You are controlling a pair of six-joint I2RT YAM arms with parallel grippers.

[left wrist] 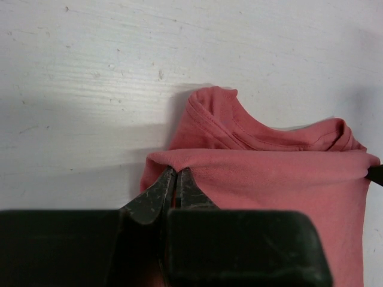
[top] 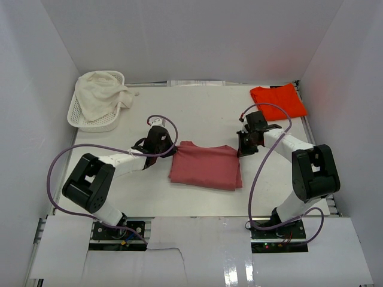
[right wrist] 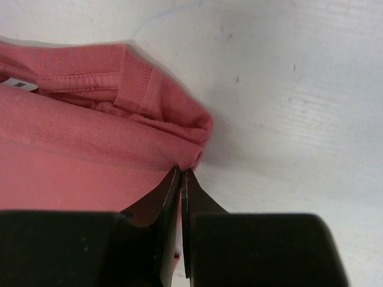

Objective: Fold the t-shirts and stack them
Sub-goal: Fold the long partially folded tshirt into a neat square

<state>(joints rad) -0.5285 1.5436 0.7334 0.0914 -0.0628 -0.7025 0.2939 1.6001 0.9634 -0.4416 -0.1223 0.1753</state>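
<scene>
Top view: Find the rose t-shirt (top: 204,166) near the middle of the table (top: 197,113), folded into a rough rectangle. Note the left gripper (top: 172,149) at its far left corner and the right gripper (top: 240,146) at its far right corner. Locate the orange t-shirt (top: 278,100), folded flat at the far right of the table, well apart. See a white cloth (top: 102,95) heaped in the basket (top: 78,121) at the far left.

Left wrist view: Observe the left gripper (left wrist: 175,179) almost fully closed, pinching the folded edge of the rose t-shirt (left wrist: 269,185). Note the collar lying just beyond that fold.

Right wrist view: Observe the right gripper (right wrist: 181,176) closed tight on the fold edge of the rose t-shirt (right wrist: 72,137). Note hemmed layers bunched just beyond the tips, and a white label (right wrist: 19,84) at the left.
</scene>
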